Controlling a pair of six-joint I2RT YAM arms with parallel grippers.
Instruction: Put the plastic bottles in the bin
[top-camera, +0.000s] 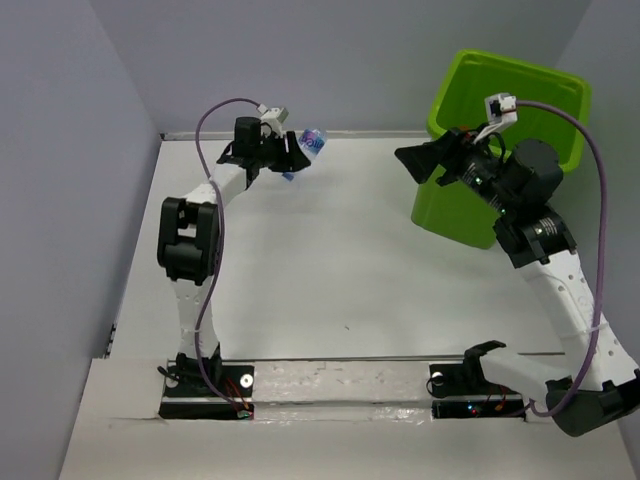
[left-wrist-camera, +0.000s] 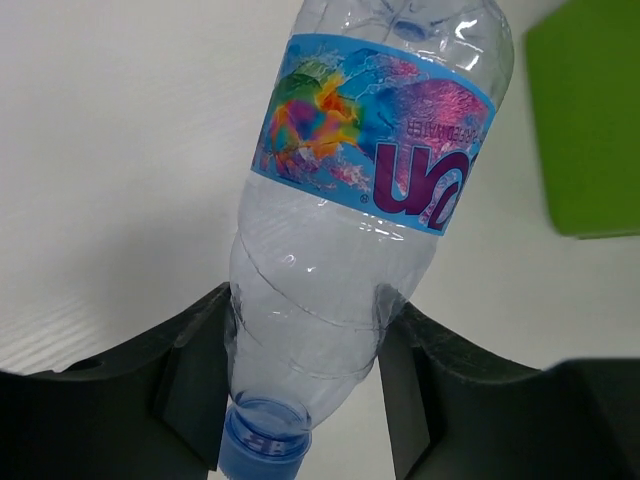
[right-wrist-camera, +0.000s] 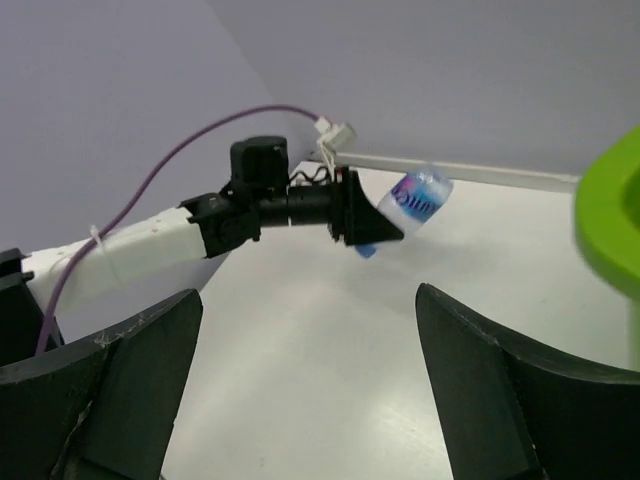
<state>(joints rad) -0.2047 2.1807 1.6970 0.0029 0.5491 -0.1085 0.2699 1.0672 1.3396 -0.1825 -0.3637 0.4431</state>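
My left gripper (top-camera: 290, 152) is shut on a clear plastic bottle (top-camera: 308, 147) with a blue label and blue cap, held above the table's far left. In the left wrist view the bottle (left-wrist-camera: 350, 230) sits neck-down between my fingers (left-wrist-camera: 195, 370), cap (left-wrist-camera: 262, 440) toward the camera. It also shows in the right wrist view (right-wrist-camera: 415, 198). The lime-green bin (top-camera: 500, 140) stands at the far right; its wall shows in the left wrist view (left-wrist-camera: 585, 120) and its rim in the right wrist view (right-wrist-camera: 610, 220). My right gripper (top-camera: 425, 160) is open and empty, hovering left of the bin. No other bottles show.
Grey walls close in the table on the left and at the back. A white table edge strip (top-camera: 340, 133) runs along the far side. The arm bases (top-camera: 210, 385) sit at the near edge.
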